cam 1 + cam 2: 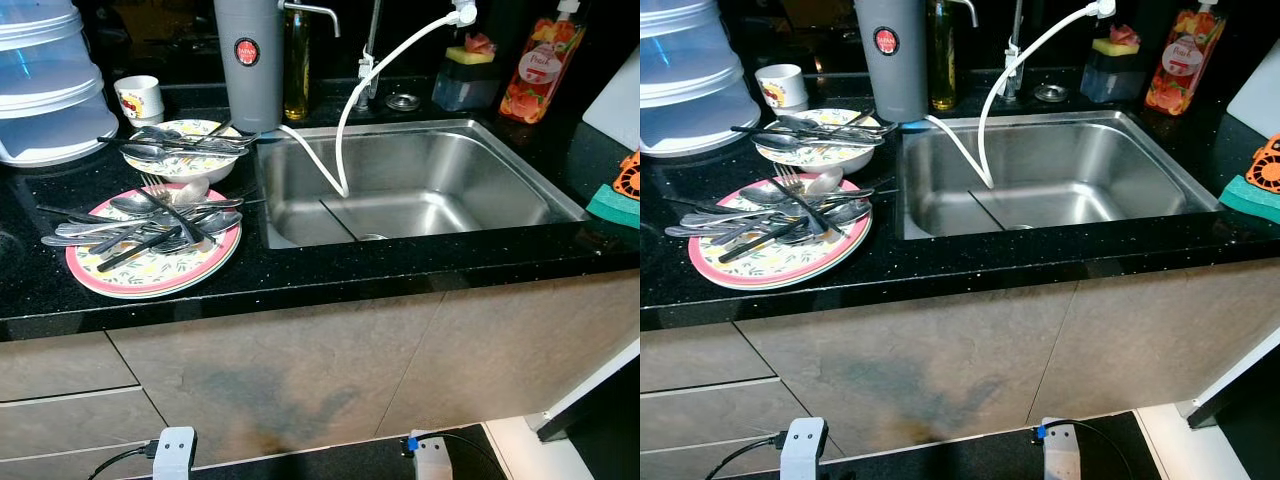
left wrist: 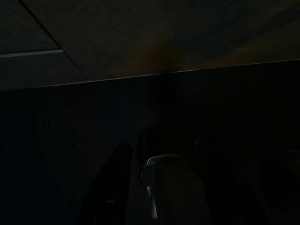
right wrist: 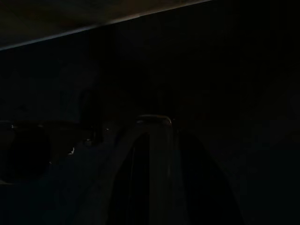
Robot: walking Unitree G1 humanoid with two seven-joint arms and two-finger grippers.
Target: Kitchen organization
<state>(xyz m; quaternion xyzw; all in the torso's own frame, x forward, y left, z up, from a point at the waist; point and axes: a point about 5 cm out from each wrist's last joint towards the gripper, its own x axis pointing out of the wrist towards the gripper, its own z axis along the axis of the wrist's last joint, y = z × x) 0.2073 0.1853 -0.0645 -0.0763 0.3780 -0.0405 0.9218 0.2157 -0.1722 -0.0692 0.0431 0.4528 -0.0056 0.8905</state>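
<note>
A pink-rimmed floral plate (image 1: 152,270) lies on the black counter left of the sink, with several forks, spoons and knives (image 1: 150,222) piled across it. Behind it a floral bowl (image 1: 185,166) carries more cutlery (image 1: 180,143) laid over its rim. A small white cup (image 1: 139,98) stands behind the bowl. The steel sink (image 1: 400,190) holds a white hose (image 1: 345,130) that hangs from the tap. Both arms hang idle low before the cabinet, the left wrist (image 1: 173,452) and right wrist (image 1: 432,455) at the bottom edge. The wrist views are very dark.
A grey canister (image 1: 248,62) and an oil bottle (image 1: 296,70) stand behind the sink's left corner. A clear stacked container (image 1: 45,90) sits far left. A sponge holder (image 1: 467,78), an orange soap bottle (image 1: 537,65) and a green sponge (image 1: 615,205) are to the right.
</note>
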